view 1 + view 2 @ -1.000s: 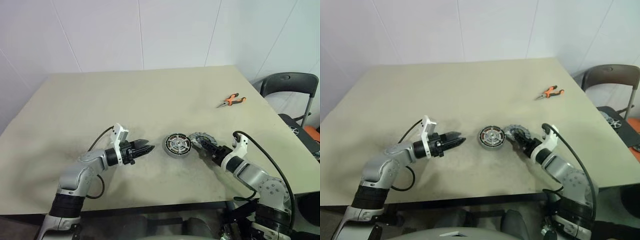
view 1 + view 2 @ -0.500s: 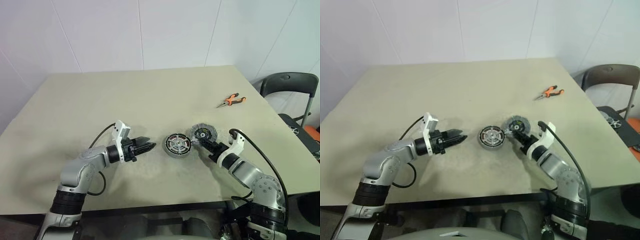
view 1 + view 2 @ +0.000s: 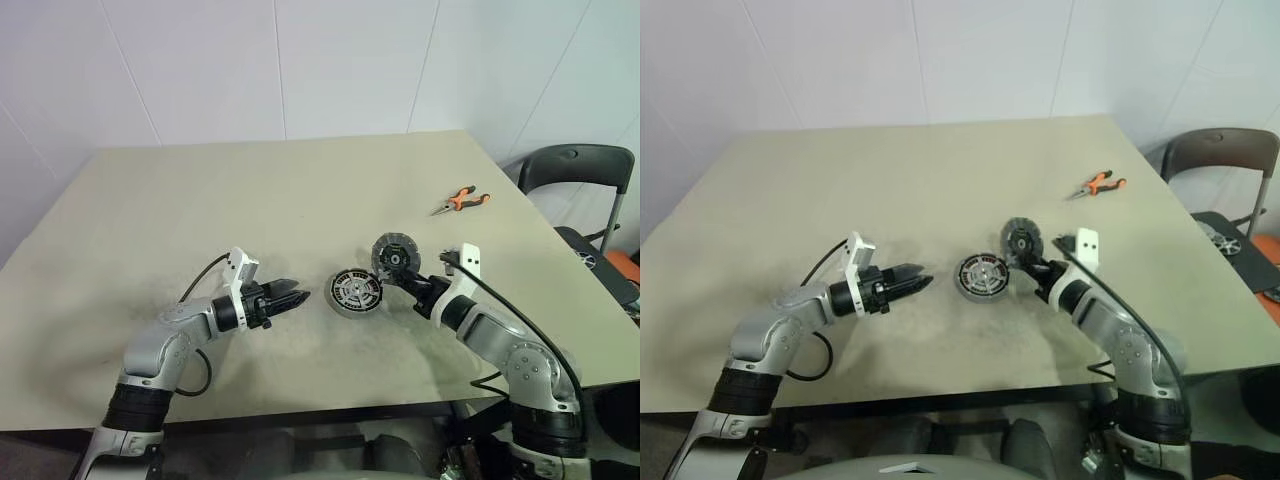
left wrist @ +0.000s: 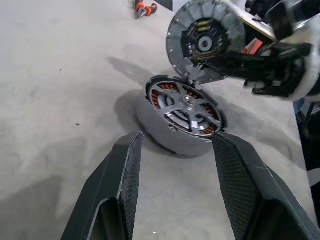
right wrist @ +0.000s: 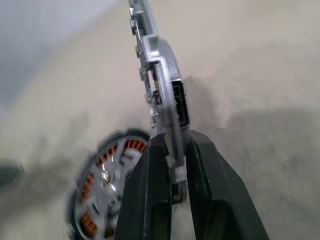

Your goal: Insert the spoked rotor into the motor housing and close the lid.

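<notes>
From the head views we see the whole beige tabletop (image 3: 250, 200) with the motor housing (image 3: 356, 292) lying flat near the middle of the front edge, between our two arms. The spoked rotor (image 4: 190, 107) already sits inside it; our left wrist view makes that plain, showing silver spokes over the copper windings within the dark rim. That same view shows the slotted inner face of the lid (image 4: 206, 41), with its dark hub, held on edge just above the far rim of the housing. Our right wrist view gives the lid edge-on instead, a thin grey disc standing upright between the fingers (image 5: 150, 200), with the housing blurred below it.

Our right tool (image 3: 408, 287) is pressed together on the lid's rim, pinching it and holding it clear of the tabletop, tilted upright just beside the housing on its right. Our left tool (image 3: 297, 297) is spread about halfway, its two black fingers apart and holding nothing; it hovers near the housing's left side without touching it.

We count one housing, one rotor, one lid, and one pair of orange-handled pliers (image 3: 459, 200) lying well apart toward the tabletop's right edge. A dark chair (image 3: 575, 175) stands beyond that edge.
</notes>
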`<state>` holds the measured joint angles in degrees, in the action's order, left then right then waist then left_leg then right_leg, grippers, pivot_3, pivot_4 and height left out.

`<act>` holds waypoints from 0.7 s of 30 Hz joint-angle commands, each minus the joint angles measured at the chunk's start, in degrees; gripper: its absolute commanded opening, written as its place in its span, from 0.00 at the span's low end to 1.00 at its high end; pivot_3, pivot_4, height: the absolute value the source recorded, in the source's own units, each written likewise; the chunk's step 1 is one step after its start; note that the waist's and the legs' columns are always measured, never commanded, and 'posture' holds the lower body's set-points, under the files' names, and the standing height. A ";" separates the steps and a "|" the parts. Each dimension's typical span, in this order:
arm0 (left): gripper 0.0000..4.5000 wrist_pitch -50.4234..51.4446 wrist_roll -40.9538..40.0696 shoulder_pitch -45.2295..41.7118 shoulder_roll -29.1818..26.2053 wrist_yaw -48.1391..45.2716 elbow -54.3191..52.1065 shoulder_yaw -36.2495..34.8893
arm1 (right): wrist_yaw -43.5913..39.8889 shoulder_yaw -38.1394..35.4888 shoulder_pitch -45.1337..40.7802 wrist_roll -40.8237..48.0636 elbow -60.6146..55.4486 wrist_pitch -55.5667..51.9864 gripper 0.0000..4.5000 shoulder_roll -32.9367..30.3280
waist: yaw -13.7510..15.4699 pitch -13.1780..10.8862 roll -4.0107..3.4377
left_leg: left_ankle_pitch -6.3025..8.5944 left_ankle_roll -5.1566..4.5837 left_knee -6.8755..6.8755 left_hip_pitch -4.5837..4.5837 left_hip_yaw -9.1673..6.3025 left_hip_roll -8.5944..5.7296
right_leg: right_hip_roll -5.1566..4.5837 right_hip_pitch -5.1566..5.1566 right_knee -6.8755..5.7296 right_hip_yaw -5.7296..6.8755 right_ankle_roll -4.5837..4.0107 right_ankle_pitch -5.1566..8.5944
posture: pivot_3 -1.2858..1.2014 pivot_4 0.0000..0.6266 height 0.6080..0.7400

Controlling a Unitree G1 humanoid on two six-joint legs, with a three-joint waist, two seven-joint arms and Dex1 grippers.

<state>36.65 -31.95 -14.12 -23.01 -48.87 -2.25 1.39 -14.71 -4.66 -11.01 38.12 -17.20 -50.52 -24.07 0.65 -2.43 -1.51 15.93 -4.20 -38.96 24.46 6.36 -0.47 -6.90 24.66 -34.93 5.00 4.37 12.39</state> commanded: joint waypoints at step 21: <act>0.52 -4.32 0.56 2.67 -0.99 -1.95 -0.14 -1.21 | -13.11 26.19 -1.28 -50.58 1.30 40.17 0.10 -14.70 | 0.07 -0.20 0.40 | -0.07 0.08 -0.12 -0.07 -0.04 0.14 | 0.15 -0.10 -0.10 0.12 0.10 0.06 | 0.52 0.00 1.00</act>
<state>34.10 -31.65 -11.26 -23.69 -50.19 -2.22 1.08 -28.26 21.12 -12.09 -11.22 -15.85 -11.95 -39.94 0.72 -2.63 -1.11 15.87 -4.12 -39.10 24.39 6.32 -0.33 -6.77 24.54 -35.03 5.13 4.47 12.44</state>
